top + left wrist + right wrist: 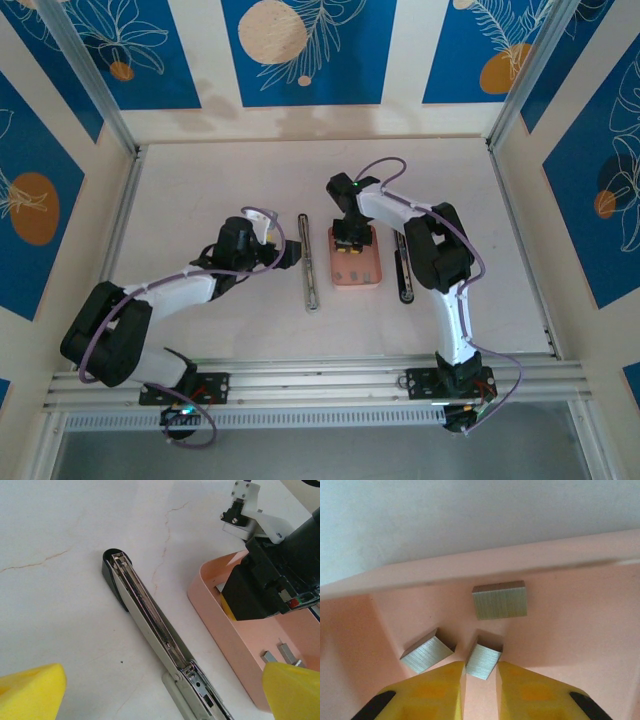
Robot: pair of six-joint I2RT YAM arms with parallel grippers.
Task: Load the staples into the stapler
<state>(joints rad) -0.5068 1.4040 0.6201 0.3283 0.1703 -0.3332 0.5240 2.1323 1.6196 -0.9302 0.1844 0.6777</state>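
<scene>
Staples (499,600) lie loose in the pink tray (580,630).

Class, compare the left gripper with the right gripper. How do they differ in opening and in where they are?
Opening: the left gripper is spread wide. The right gripper has its fingers nearly together, with a staple strip between the tips; whether it is clamped can't be told.
Place: the left gripper hangs over the table just left of the stapler, while the right gripper is down inside the pink tray.
Both have yellow fingertips.
</scene>
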